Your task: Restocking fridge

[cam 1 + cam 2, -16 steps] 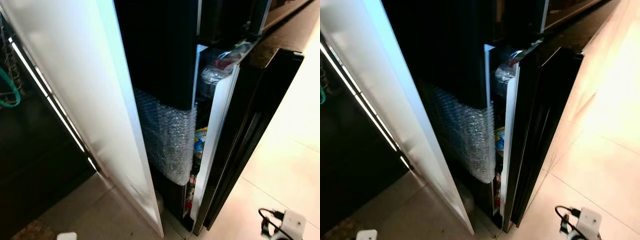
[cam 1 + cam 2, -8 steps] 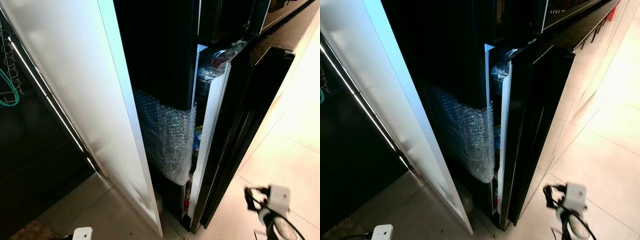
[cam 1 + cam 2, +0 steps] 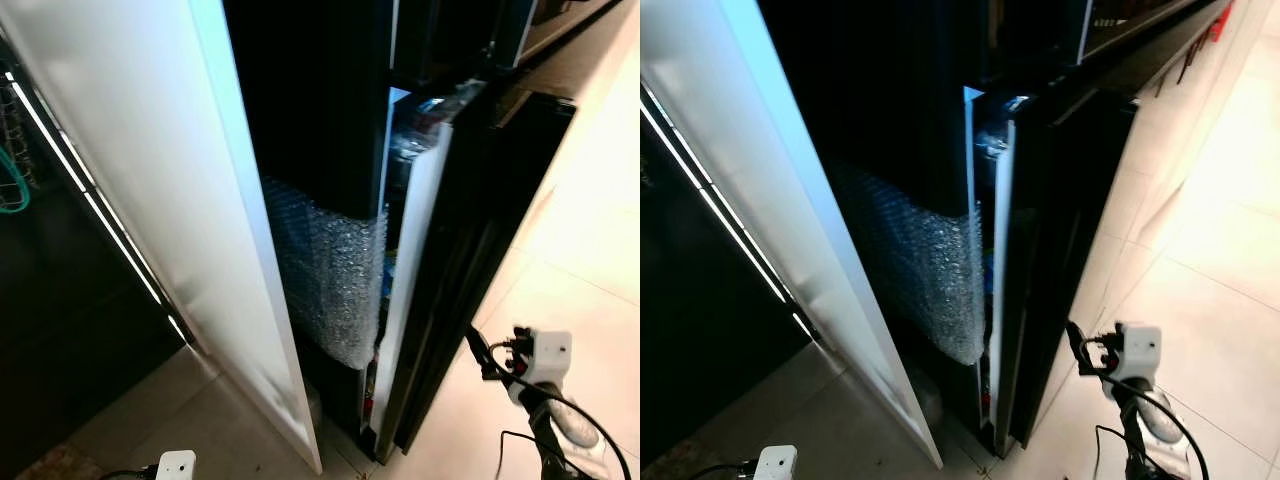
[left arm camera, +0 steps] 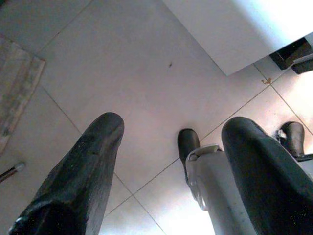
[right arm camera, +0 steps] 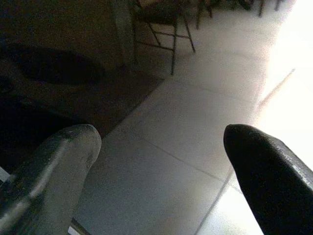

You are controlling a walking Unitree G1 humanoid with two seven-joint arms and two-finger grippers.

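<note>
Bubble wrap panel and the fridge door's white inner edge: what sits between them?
In the left eye view, between the bubble wrap and fridge door, a narrow gap shows colourful packaged items.

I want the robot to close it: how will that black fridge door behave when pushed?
The black fridge door probably swings stiffly as one tall panel. Its shelves look loaded with packages, so it likely feels heavy. The glossy face may be slippery for the open right gripper.

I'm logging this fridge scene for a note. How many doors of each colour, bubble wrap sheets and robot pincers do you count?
White door: 1
Black door: 1
Bubble wrap sheet: 1
Pincers: 2, the left pincer and the right pincer, both open over the floor
Total: 5
</note>
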